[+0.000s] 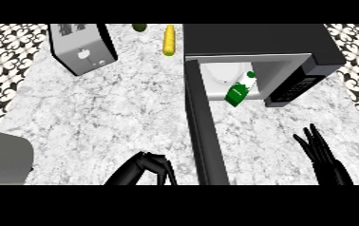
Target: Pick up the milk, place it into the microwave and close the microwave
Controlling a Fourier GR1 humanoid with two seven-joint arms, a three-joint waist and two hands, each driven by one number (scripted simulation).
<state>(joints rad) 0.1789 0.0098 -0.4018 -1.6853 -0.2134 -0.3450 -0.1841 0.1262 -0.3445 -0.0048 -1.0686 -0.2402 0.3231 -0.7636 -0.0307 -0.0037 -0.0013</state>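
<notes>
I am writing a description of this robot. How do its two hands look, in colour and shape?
Both are plain black, with long thin fingers. The left hand and the right hand show no markings, cables or sleeves. The forearms are hardly in view here.

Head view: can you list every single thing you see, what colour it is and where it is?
Microwave: one, black, upper right of the counter.
Microwave door: one, dark, swung open toward the view's lower edge.
Milk carton: one, green and white, at the microwave's opening.
Toaster: one, silver, upper left.
Corn cob: one, yellow, beside the microwave's left.
Green thing: one, dark green, top edge, too cut off to name.
Counter: one, grey-white marble.
Left hand: black, fingers curled, bottom centre.
Right hand: black, fingers straight, bottom right.
</notes>
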